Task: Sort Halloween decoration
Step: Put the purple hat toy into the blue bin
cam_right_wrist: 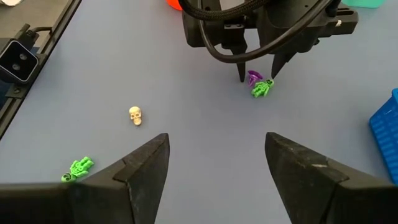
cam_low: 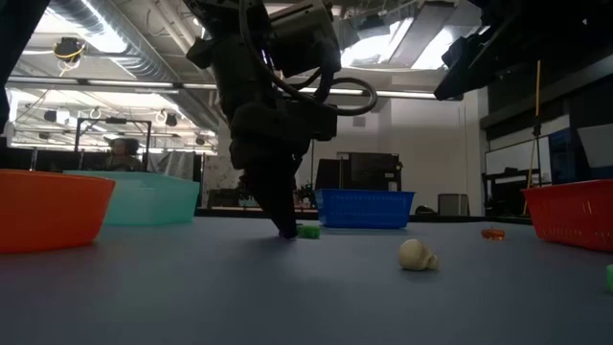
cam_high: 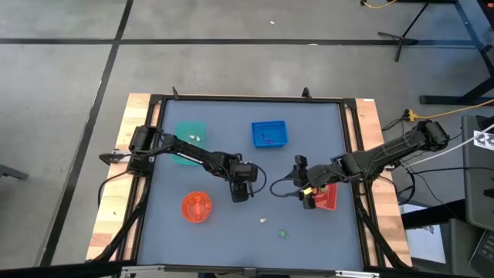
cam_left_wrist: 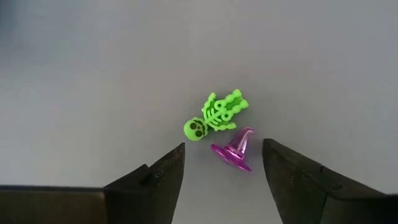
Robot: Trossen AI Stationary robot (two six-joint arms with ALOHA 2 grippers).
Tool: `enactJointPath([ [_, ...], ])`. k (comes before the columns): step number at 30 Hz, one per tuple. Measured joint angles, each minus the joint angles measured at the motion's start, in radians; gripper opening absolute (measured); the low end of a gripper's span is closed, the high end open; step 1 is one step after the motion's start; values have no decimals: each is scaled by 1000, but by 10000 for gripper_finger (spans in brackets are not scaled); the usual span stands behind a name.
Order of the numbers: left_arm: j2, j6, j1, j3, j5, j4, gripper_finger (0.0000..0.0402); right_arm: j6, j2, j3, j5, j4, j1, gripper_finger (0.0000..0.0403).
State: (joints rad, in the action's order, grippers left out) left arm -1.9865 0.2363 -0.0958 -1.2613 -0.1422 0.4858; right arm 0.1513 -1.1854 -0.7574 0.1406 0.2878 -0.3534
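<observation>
- Down at the table's middle, a purple witch hat (cam_left_wrist: pixel 234 152) lies touching a green skeleton (cam_left_wrist: pixel 216 115).
- Left gripper (cam_left_wrist: pixel 222 163) hangs over them, fingers spread, the hat between the tips.
- Nearer lie a cream skull (cam_right_wrist: pixel 135 114) and another green skeleton (cam_right_wrist: pixel 77 168).
- Right gripper (cam_right_wrist: pixel 217 158) is spread wide, empty, beside the red tray (cam_high: pixel 327 199).

Green skeleton (cam_left_wrist: pixel 214 116) showing bright lime; witch hat (cam_left_wrist: pixel 234 153) beside it showing translucent purple. Skull (cam_right_wrist: pixel 135 115) appearing cream. Second skeleton (cam_right_wrist: pixel 78 168) also lime green. Table (cam_high: pixel 309 139) reading grey-blue. Trays: teal (cam_high: pixel 190 142), blue (cam_high: pixel 268 133), red (cam_high: pixel 326 198); bowl (cam_high: pixel 196 207) orange.
</observation>
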Motion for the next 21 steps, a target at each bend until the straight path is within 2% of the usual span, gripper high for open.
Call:
enactJointPath([
  [21, 0, -3, 0, 0, 8, 0, 105, 0, 0, -1, 0, 0, 0, 264],
])
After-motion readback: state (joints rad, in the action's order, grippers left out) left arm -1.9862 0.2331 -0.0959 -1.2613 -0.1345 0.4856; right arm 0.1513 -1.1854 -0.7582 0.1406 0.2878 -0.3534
